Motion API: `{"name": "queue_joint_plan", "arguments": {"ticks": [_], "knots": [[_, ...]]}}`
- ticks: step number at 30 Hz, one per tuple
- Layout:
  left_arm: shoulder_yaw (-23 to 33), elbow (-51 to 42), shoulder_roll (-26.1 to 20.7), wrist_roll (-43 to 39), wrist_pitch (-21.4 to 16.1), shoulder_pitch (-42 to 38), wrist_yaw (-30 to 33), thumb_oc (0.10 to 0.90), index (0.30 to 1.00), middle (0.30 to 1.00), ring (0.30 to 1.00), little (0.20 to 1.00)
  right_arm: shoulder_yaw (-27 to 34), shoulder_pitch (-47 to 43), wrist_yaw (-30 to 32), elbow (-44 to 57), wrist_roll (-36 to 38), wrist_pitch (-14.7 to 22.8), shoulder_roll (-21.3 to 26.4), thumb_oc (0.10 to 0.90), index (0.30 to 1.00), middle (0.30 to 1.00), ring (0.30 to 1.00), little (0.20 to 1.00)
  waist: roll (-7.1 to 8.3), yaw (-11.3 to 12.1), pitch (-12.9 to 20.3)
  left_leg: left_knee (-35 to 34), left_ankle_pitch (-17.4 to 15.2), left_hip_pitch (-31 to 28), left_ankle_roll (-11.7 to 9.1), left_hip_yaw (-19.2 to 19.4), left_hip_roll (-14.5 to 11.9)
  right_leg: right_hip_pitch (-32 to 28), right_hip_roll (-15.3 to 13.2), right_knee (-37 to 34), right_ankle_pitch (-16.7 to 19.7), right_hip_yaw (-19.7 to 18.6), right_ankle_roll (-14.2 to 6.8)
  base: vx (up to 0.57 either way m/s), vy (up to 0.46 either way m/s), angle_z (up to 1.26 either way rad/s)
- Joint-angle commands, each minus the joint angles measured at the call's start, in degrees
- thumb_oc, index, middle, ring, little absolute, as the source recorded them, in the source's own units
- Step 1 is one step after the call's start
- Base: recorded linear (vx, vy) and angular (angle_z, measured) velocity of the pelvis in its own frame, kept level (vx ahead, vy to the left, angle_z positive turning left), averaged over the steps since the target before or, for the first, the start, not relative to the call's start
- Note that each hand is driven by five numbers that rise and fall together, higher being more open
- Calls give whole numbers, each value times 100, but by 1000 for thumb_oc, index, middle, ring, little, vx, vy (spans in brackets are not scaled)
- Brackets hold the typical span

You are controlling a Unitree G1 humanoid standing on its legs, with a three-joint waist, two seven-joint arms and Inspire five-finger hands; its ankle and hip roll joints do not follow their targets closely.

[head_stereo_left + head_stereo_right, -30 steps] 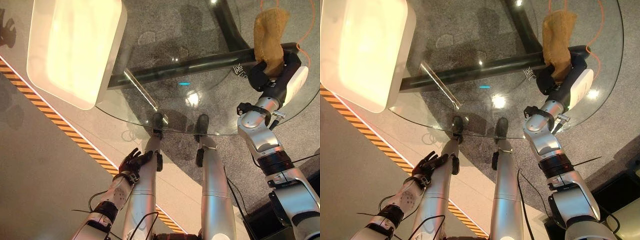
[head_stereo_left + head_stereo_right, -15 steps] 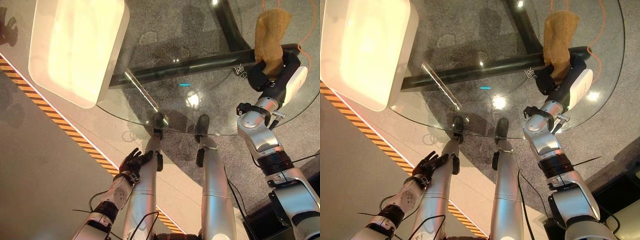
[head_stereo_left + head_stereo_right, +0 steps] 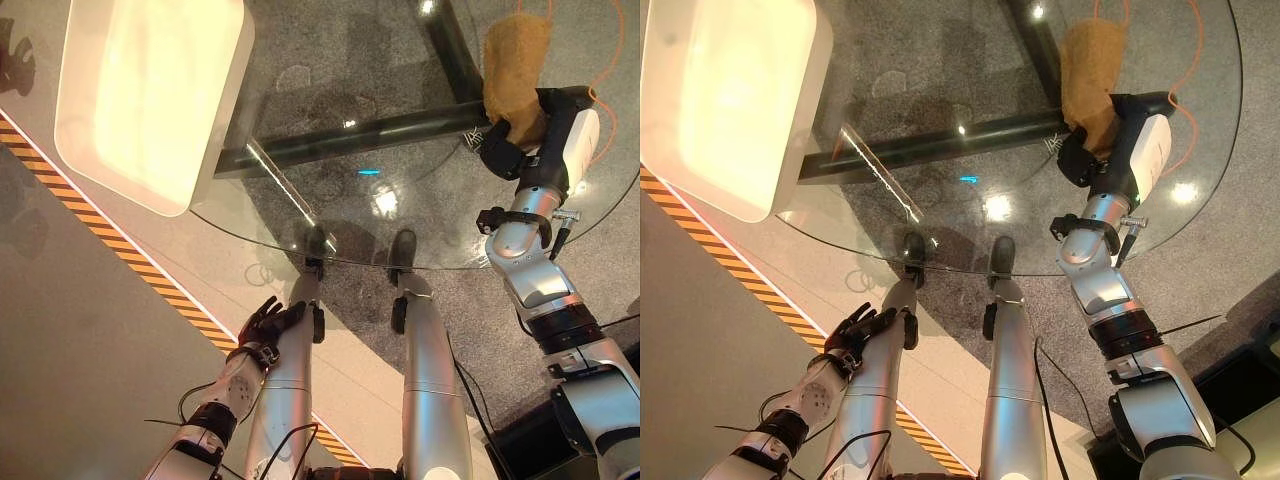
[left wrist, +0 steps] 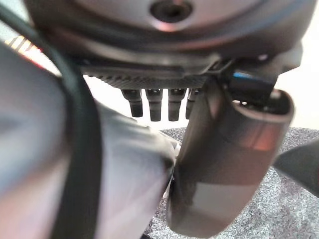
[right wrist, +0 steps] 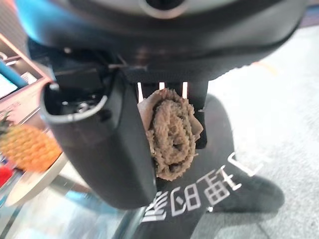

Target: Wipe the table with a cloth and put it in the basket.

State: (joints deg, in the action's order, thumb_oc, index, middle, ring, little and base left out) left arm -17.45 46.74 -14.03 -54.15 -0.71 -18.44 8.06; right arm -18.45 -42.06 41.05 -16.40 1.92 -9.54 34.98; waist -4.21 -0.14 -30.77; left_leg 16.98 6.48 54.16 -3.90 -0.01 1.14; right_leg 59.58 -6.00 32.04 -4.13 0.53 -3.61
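Observation:
A tan cloth (image 3: 517,60) lies bunched on the far right of the round glass table (image 3: 330,205), its near end gripped by my right hand (image 3: 503,148). In the right wrist view the rolled cloth (image 5: 172,132) is pinched between the thumb (image 5: 107,149) and the fingers behind it. The white basket (image 3: 215,150), a shallow rounded tub, rests on the table's far left edge and holds nothing I can see. My left hand (image 3: 265,322) hangs low beside the leg, well below the table, with fingers (image 4: 154,102) straight and holding nothing.
A black frame beam (image 3: 350,135) runs under the glass. An orange cable (image 3: 600,80) lies on the grey carpet below the table's right side. Yellow-black striped tape (image 3: 150,270) crosses the floor at left. A pineapple-like thing (image 5: 27,147) shows beside the right hand.
My right hand has slid the cloth leftward across the glass, and the forearm has swung more upright. The left hand has stayed where it was.

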Motion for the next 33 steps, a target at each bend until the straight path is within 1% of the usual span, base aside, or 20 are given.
{"name": "queue_joint_plan", "arguments": {"ticks": [1,4,6,13,20,24,26,27,31,33], "knots": [[-448,205,179,160,88,925,18,800,900,900,900,900,-1144,-210,-897,905,-400,428,-326,100,300,300,300,200,-233,133,98,910,-729,331,165,174,388,-59,96,-954,664,362,-86,24,30,6],[-457,186,210,144,65,913,18,800,900,900,900,900,-1290,-253,-1027,971,-453,335,-400,100,300,300,300,200,-251,146,98,897,-726,326,170,184,392,-50,92,-945,652,366,-83,15,24,6],[-483,202,263,129,28,923,14,800,900,900,900,900,-1549,-306,-1209,1064,-543,188,-520,100,300,300,300,200,-277,171,98,878,-714,321,181,197,410,-43,90,-948,641,384,-64,19,40,3],[-544,270,296,120,-41,930,-121,800,900,900,900,900,-2062,-464,-1533,1078,-694,-23,-737,100,300,300,300,200,-344,241,98,871,-695,338,184,216,418,16,72,-897,628,410,-47,15,21,6],[-627,282,306,60,-15,865,-94,800,900,900,900,900,-2327,-577,-1761,1020,-622,21,-816,100,300,300,300,200,-369,268,98,936,-706,386,191,217,425,86,50,-812,626,417,-55,11,6,12],[-633,265,284,39,13,839,-75,800,900,900,900,900,-2492,-600,-1994,1025,-675,86,-827,100,300,300,300,200,-363,280,98,943,-708,386,195,215,424,91,47,-796,625,434,-63,0,0,0],[-637,264,288,40,22,826,-62,800,900,900,900,900,-2554,-625,-2125,1039,-679,142,-832,100,300,300,300,200,-357,285,98,928,-703,366,196,219,421,68,47,-814,627,443,-64,0,0,0],[-641,270,283,32,18,816,-70,800,900,900,900,900,-2601,-646,-2308,1062,-662,252,-812,100,300,300,300,200,-355,283,98,931,-704,371,192,218,423,75,49,-815,628,441,-66,0,0,0],[-656,261,234,1,50,795,-73,800,900,900,900,900,-2734,-708,-2739,1205,-777,495,-726,100,300,300,300,200,-344,279,98,960,-710,394,185,221,415,104,49,-777,625,440,-76,0,0,0],[-662,257,220,7,57,799,-75,800,900,900,900,900,-2781,-723,-2768,1242,-803,521,-679,100,300,300,300,200,-342,281,98,967,-711,399,188,222,415,109,47,-772,625,443,-77,0,0,0]]}}
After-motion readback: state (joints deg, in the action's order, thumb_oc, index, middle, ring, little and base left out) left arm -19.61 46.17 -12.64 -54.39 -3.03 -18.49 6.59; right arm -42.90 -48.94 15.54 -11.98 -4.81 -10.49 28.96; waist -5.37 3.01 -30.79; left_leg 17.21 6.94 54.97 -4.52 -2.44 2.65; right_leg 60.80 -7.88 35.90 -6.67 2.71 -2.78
